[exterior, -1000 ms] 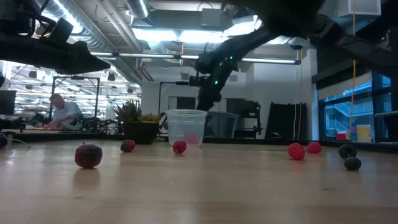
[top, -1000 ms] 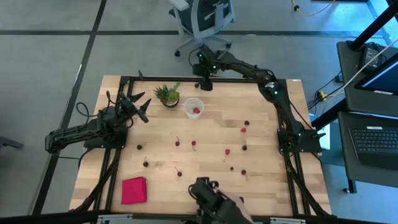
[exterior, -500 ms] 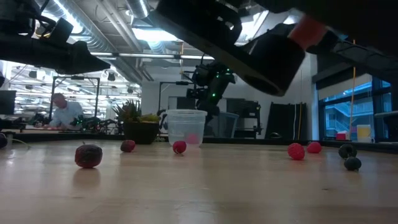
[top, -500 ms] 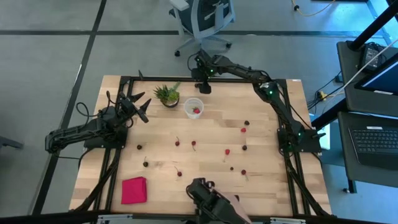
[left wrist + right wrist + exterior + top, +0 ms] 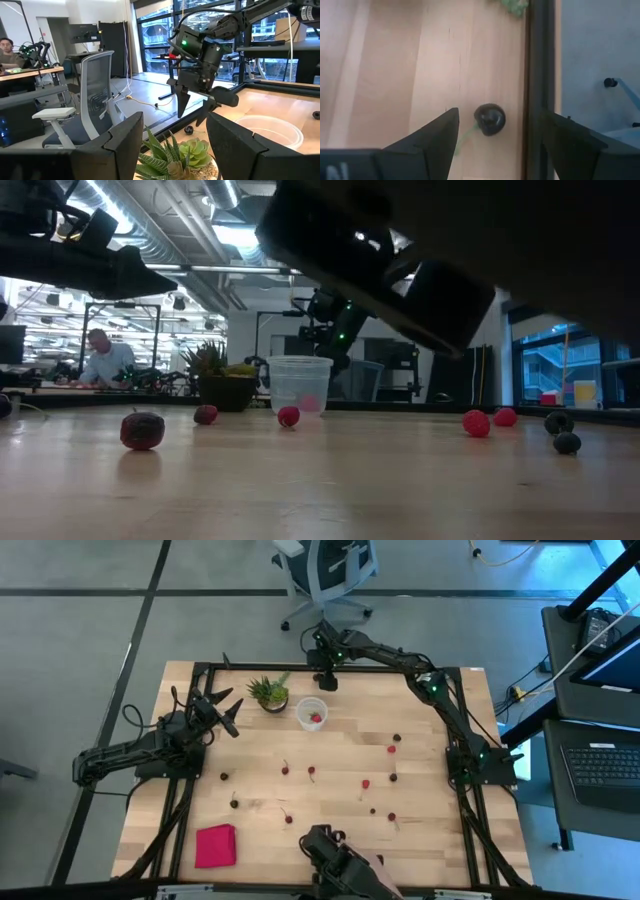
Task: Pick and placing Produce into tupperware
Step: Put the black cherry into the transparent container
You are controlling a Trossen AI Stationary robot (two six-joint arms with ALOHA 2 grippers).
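- High view: the right gripper [image 5: 326,680] sits at the top centre of the frame, over the far edge of the table [image 5: 340,755], just above and right of the clear cup [image 5: 311,712].
- Right wrist view: its two dark fingers [image 5: 427,145] stand wide apart with nothing between them; a dark cherry [image 5: 490,119] with a green stem lies on the wood below the gap, close to the black frame rail [image 5: 541,75].
- High view: the left gripper [image 5: 226,712] hangs at the left of the frame, beside the potted plant [image 5: 268,692], which stands just left of the cup.
- Left wrist view: its fingers [image 5: 122,145] are spread open and empty, with the plant seen between them and the cup's rim off to the lower right.
- High view: one red fruit [image 5: 315,719] lies inside the cup; the other fruits [image 5: 366,783] are scattered across the left, middle and right of the table, apart from each other.
- High view: a pink-red cloth [image 5: 215,845] lies at the lower left of the table.
- Low view: the cup stands at centre left with red fruit on the wood before it; a person [image 5: 102,363] sits far off at the left.
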